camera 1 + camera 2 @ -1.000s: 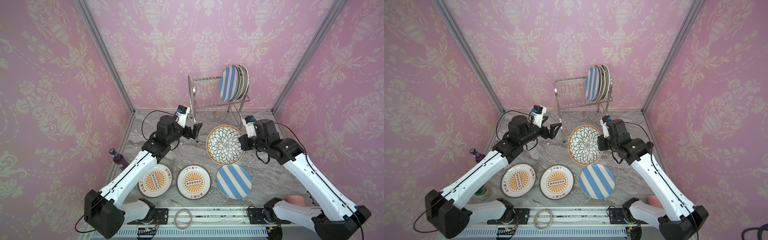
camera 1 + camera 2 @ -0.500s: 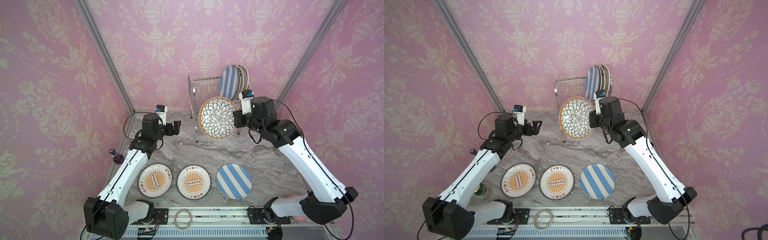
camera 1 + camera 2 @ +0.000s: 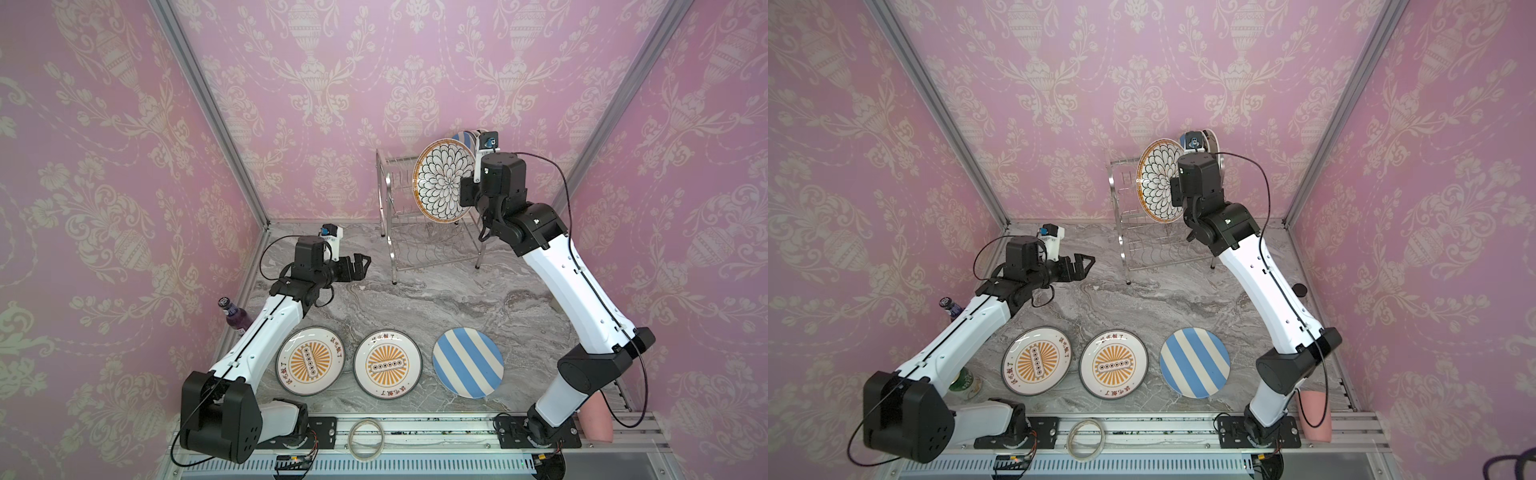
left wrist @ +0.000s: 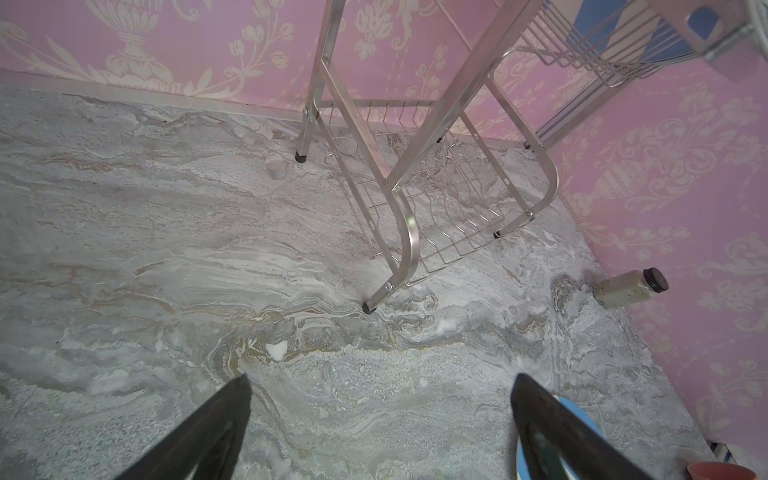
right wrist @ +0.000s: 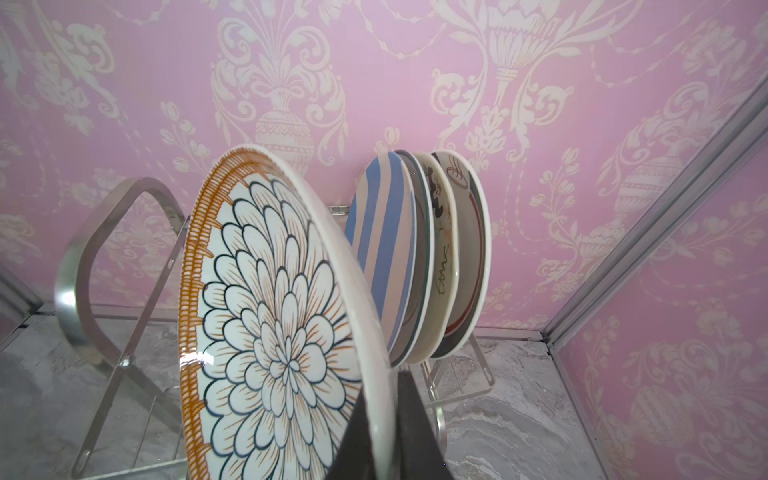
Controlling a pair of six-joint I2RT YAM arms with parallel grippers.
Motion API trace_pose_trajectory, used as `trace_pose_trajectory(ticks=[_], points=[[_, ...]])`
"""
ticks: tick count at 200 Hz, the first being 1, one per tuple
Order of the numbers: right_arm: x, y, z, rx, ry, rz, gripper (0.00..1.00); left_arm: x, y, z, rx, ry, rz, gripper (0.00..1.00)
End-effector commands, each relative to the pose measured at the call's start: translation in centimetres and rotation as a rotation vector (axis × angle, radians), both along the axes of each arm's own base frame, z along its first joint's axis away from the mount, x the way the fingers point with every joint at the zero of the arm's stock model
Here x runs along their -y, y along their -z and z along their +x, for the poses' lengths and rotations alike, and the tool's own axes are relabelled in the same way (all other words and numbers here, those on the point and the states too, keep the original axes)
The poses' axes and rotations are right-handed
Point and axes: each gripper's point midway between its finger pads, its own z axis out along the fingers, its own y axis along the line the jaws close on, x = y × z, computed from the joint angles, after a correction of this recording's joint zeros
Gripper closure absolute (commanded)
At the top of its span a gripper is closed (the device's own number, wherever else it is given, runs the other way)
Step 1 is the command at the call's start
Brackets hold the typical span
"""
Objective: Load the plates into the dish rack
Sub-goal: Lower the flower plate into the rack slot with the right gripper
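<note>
Ceramic, in both top views: clamped the round black-petalled, orange-rimmed plate [image 3: 440, 183] by its rim in the right gripper [image 3: 466, 195] at the top tier of the steel wire dish rack [image 3: 390, 232]; held the left gripper [image 3: 360, 266] wide and empty. From the left wrist, saw spread fingers [image 4: 216, 428]. From the right wrist, judged it best lowered upright into the slot beside the blue-striped plate [image 5: 382, 245], without knocking.

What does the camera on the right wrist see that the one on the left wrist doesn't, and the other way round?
Only the right wrist view: the petal plate, on edge, pinched at its rim by the right gripper. Only the left wrist view: the left gripper, open and empty above the table, and a small bottle standing by the wall. Both: the dish rack, the marble table and the pink wallpaper.
</note>
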Motion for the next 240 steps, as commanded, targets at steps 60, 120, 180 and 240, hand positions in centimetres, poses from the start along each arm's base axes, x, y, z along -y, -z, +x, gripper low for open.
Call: trace_pose_trajectory(ticks=[60, 120, 180, 240], points=[[1.1, -9.8, 0.2, 0.336, 0.211, -0.06, 1.0, 1.4, 0.2, -0.4, -0.036, 0.065, -0.094, 0.01], [-0.6, -10.3, 1.2, 0.376, 0.344, -0.215, 1.0, 1.9, -0.6, -0.4, -0.01, 0.107, -0.093, 0.01], [-1.0, -8.5, 3.0, 0.339, 0.402, -0.292, 1.0, 1.9, -1.1, -0.9, 0.018, 0.126, -0.092, 0.01], [-1.3, -6.0, 4.6, 0.292, 0.426, -0.326, 1.0, 1.7, -1.4, -1.4, 0.028, 0.137, -0.065, 0.01]])
